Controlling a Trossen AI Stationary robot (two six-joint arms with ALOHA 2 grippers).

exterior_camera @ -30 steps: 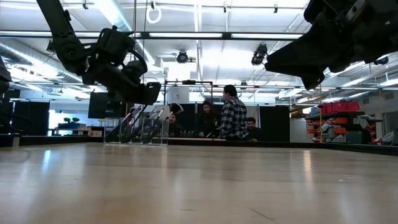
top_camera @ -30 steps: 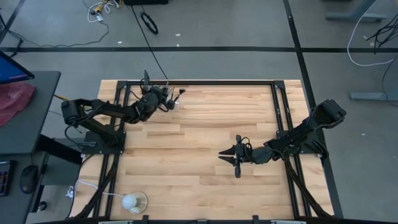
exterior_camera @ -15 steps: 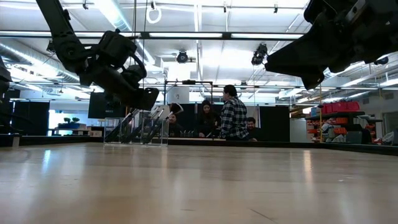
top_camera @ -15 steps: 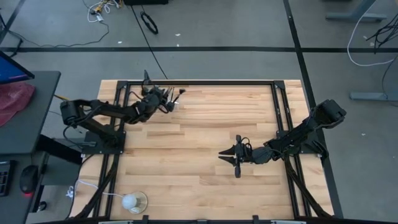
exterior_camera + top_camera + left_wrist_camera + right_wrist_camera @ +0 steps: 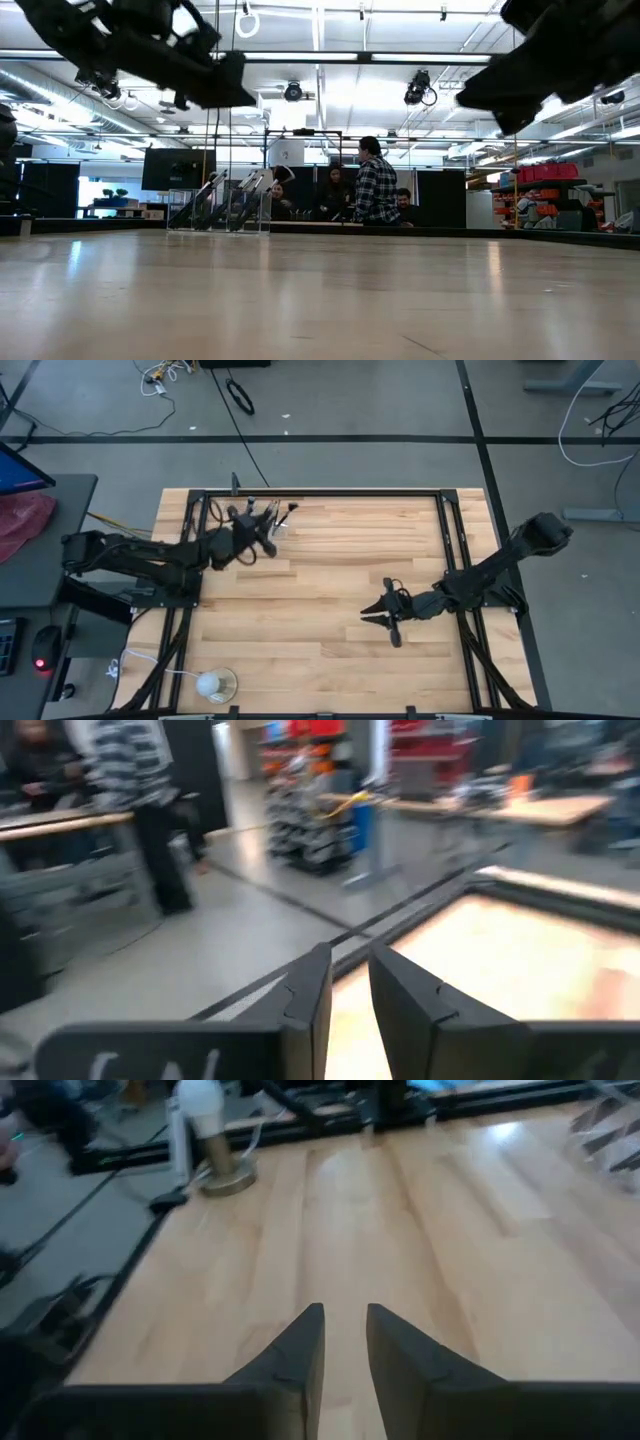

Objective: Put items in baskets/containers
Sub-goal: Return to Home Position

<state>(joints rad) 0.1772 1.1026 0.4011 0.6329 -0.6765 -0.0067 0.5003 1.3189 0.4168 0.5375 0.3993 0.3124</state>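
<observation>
brushes (image 5: 277, 512) upright in clear holder (image 5: 218, 212); left pincer (image 5: 262, 543) nearby, slightly parted, empty.

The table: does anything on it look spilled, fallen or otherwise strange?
Nothing stands out. The brushes lean together inside the clear holder at the far edge of the table, none lying loose. The white ball lamp stands upright near the front corner.

Bright overhead lighting, blurred wrist views.

a robotics lab: overhead ducts (image 5: 60, 75), stocked shelves (image 5: 545, 195).
</observation>
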